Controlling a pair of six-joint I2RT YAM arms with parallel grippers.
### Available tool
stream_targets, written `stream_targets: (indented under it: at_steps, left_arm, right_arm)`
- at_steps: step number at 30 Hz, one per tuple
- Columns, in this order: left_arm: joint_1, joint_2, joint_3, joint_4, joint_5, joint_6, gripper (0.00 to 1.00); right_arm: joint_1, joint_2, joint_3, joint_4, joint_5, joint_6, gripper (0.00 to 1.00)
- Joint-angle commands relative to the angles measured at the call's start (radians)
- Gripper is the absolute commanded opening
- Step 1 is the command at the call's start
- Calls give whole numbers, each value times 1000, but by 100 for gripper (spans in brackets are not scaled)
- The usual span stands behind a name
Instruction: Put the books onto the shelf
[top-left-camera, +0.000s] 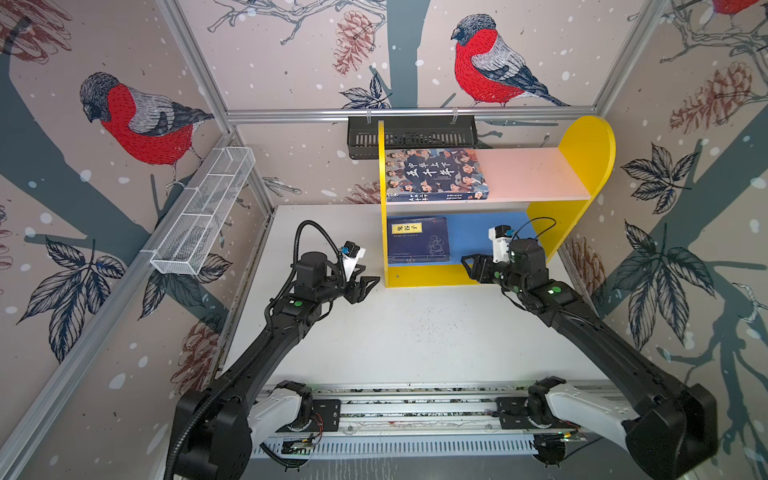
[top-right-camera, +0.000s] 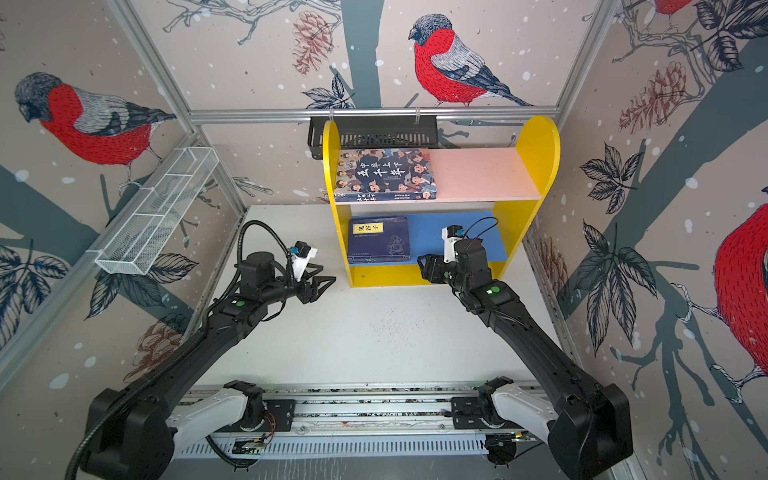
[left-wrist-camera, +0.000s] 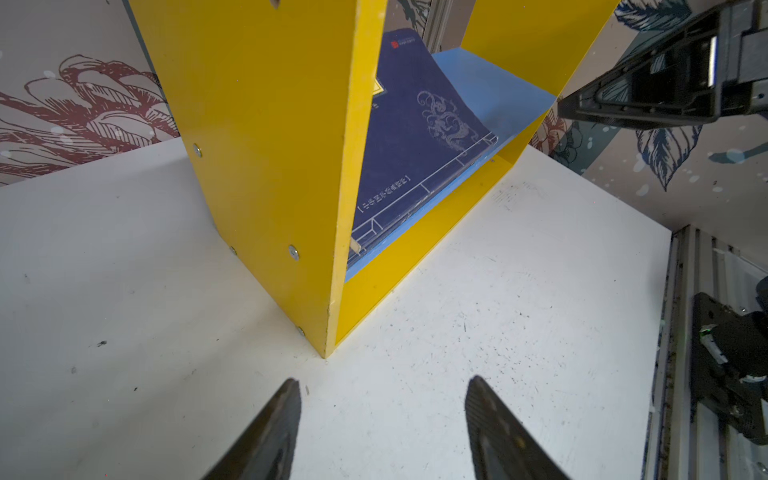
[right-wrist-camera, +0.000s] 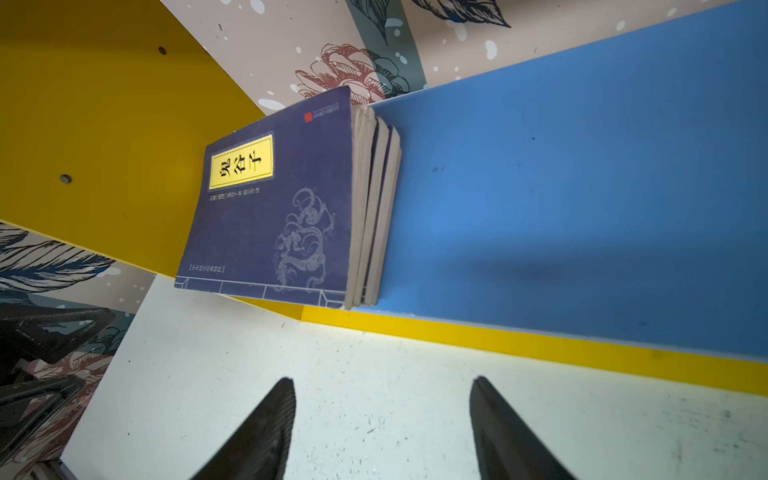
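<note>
Both top views: one cartoon-cover book (top-left-camera: 436, 174), one navy stack (top-left-camera: 417, 241).

In both top views the white table (top-left-camera: 415, 332) lies open at centre frame, and on the shelf (top-left-camera: 436, 276) the right halves of the pink board (top-left-camera: 532, 174) and blue board (top-left-camera: 469, 237) are bare, their left halves blocked by the cartoon-cover book (top-left-camera: 436, 172) and navy stack (top-left-camera: 417, 243), yellow panels (top-left-camera: 586, 158) walling both ends.

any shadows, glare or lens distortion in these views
In both top views wide-angle perspective splays the wall rails and the shelf sides; light is even, no glare. Right wrist view: a soft shadow crosses the blue lower board. Left wrist view: the navy books look sharp.
</note>
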Motion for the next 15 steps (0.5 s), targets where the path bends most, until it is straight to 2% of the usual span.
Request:
stream_targets:
  at_steps: [1, 6, 11, 15]
  left_arm:
    - [-10, 22, 6, 83, 0, 60, 64]
    - [-17, 42, -20, 163, 11, -8, 63]
    - [-22, 80, -3, 186, -69, -56, 63]
    - [-25, 112, -10, 238, -82, -82, 62]
  right_arm:
    - [4, -26, -25, 3, 53, 1, 68]
    - [28, -17, -29, -3, 96, -6, 69]
    - [54, 8, -20, 10, 136, -11, 70]
    - [70, 43, 1, 2, 147, -18, 70]
